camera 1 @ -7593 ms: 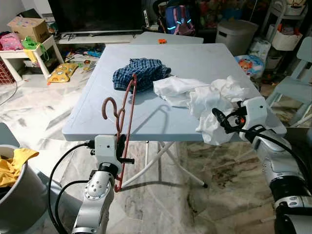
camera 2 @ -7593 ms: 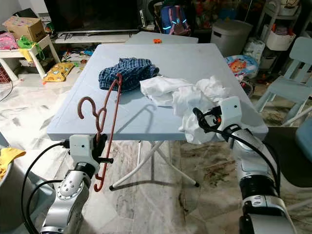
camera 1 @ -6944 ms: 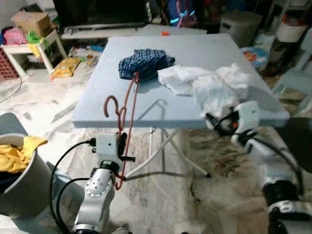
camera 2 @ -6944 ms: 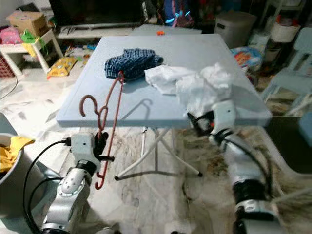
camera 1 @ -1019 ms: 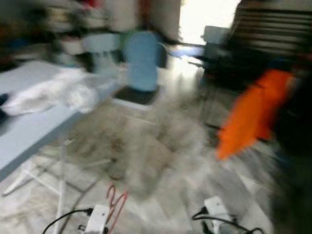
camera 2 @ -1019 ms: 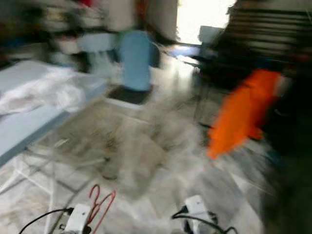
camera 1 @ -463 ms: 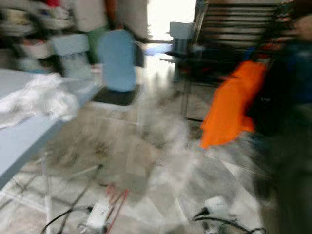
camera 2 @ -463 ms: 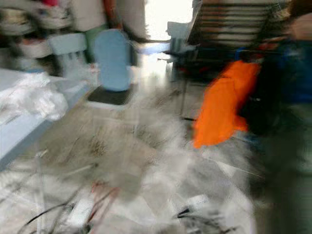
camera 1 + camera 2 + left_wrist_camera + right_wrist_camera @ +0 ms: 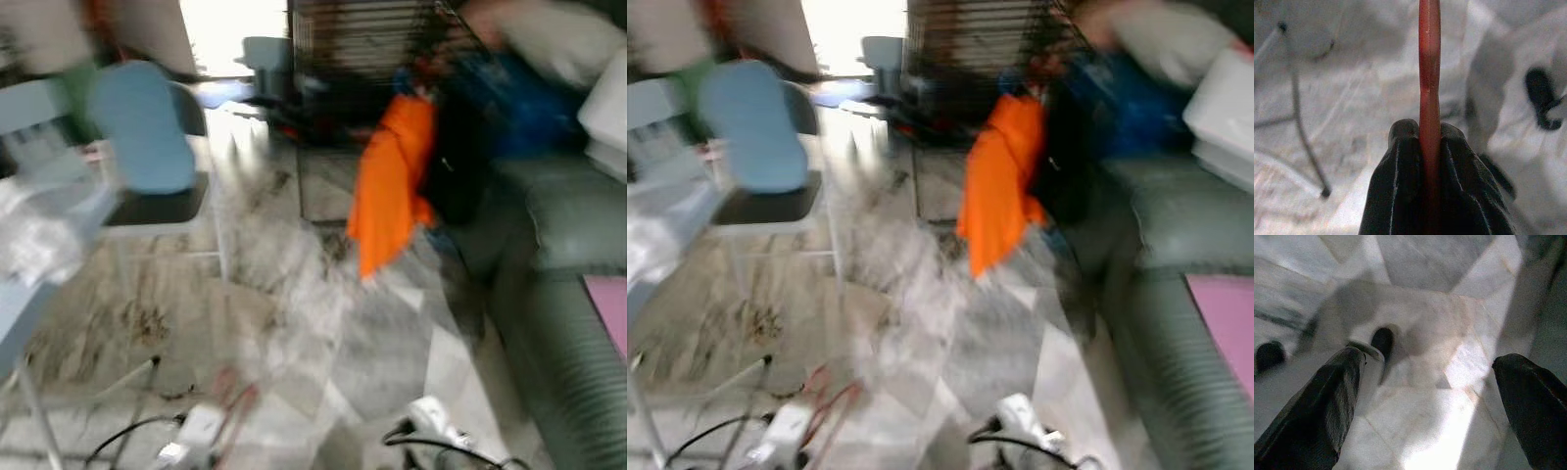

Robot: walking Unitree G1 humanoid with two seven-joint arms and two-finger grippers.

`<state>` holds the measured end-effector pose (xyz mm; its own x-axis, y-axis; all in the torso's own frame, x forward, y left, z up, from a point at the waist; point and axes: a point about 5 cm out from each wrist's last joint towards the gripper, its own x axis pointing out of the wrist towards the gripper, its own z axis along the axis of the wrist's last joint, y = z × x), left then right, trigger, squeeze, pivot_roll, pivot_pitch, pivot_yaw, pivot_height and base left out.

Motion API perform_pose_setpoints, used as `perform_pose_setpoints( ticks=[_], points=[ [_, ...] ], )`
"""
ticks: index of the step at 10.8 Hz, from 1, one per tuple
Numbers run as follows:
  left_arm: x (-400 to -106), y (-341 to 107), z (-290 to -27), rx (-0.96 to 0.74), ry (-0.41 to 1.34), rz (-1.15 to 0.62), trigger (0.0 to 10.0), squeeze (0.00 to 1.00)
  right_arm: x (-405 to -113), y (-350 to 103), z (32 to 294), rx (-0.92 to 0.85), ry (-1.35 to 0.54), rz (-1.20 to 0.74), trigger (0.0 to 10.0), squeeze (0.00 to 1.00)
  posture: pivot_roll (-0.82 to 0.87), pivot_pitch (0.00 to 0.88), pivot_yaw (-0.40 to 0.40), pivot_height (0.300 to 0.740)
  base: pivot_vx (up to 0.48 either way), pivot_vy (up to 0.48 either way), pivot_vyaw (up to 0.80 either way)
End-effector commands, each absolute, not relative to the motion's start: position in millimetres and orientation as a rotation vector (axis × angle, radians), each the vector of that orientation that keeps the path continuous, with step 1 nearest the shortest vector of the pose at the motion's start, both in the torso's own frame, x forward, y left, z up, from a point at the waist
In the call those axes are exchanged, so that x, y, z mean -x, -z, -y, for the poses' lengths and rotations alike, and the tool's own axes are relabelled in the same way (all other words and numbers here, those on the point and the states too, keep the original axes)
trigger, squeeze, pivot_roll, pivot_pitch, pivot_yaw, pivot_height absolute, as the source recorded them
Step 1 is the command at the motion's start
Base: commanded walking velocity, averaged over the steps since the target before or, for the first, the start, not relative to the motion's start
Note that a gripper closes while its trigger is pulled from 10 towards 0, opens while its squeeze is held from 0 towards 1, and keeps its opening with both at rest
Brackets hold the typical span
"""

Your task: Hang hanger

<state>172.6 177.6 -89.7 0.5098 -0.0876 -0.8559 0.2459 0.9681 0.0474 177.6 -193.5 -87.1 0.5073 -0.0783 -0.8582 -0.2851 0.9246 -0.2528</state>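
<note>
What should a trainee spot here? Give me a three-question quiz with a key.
1. True or false: the left end effector is shut on the red hanger.
2. The right end effector is: A) open and holding nothing, B) shut on a cloth, C) shut on a cup.
3. Fill in: the garment hanging ahead is ___ in colour.

Key: 1 true; 2 A; 3 orange.

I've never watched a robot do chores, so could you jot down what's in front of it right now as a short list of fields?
view: blurred, robot on the move
left gripper: shut on the red hanger, held low
right gripper: open, holding nothing, over the marble floor
ahead: orange garment hanging by a dark rack
beside it: green sofa
robot's left: blue chair
</note>
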Motion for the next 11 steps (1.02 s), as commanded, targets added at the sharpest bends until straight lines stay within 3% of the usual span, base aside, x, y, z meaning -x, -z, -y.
perform_pose_setpoints(
  ticks=[1, 6, 11],
  points=[
    [-171, 89, -187, -0.194, 0.186, -1.023, 10.0, 0.00, -186, 84, 188, 0.378, -0.141, -1.008, 10.0, 0.00, -0.16, 0.000, 0.067, 0.740, 0.000, 0.277, -0.49],
    [-171, 89, -188, -0.197, 0.185, -1.013, 10.0, 0.00, -184, 85, 185, 0.405, -0.193, -1.016, 10.0, 0.00, -0.14, 0.000, 0.046, 0.740, 0.000, 0.100, 0.00],
    [-170, 89, -192, -0.190, 0.171, -1.015, 10.0, 0.00, -190, 84, 162, 0.414, -0.267, -1.000, 10.0, 0.00, -0.12, 0.000, 0.028, 0.740, 0.000, 0.000, 0.00]
  ],
)
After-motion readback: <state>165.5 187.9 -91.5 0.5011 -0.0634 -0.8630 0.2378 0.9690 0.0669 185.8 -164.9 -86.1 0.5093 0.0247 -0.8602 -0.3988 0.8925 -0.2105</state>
